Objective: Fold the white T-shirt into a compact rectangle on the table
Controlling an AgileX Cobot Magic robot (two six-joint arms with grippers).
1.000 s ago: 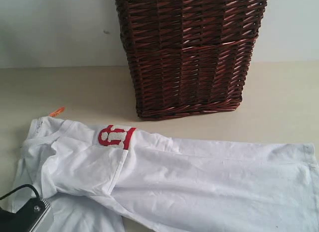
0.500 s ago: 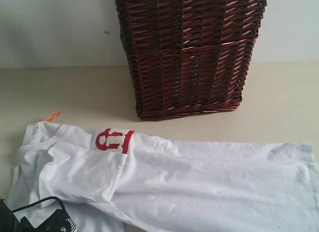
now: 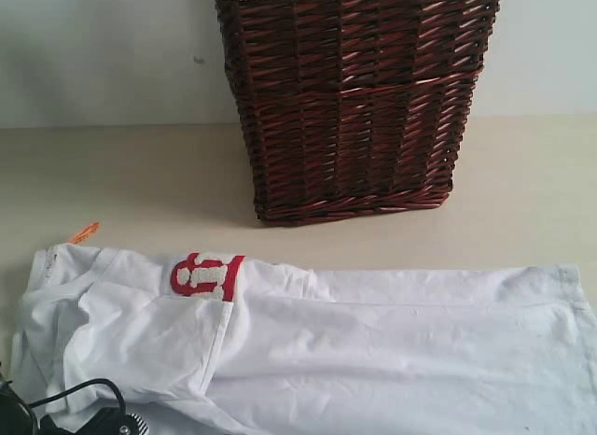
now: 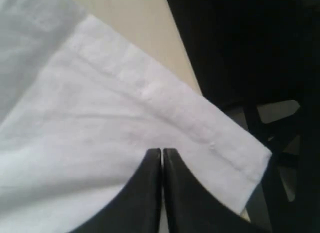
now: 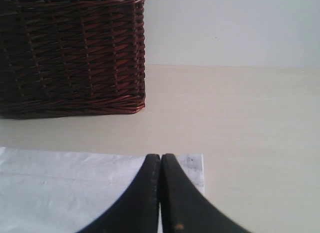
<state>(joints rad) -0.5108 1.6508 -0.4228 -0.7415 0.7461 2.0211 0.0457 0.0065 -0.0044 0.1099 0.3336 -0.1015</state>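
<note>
The white T-shirt (image 3: 373, 351) lies spread flat along the near part of the table (image 3: 131, 174). Its red-outlined letters (image 3: 207, 274) and orange neck tag (image 3: 82, 232) are towards the left. My left gripper (image 4: 162, 151) is shut, its tips pinching white fabric (image 4: 100, 118) just inside a stitched hem. In the exterior view only its dark housing and cable (image 3: 98, 422) show, at the bottom left. My right gripper (image 5: 161, 155) is shut, with its tips over the shirt's hem corner (image 5: 195, 165). The cloth there lies flat, and no hold shows.
A tall dark brown wicker basket (image 3: 354, 99) stands behind the shirt at the middle of the table, also seen in the right wrist view (image 5: 70, 48). A pale wall rises behind. Black robot hardware with cut-out openings stands over the table beside the left gripper.
The left gripper has shut and dropped towards the bottom left corner. The shirt's left end, with letters and tag, has slid left and nearer; its right hem shifted slightly left.
</note>
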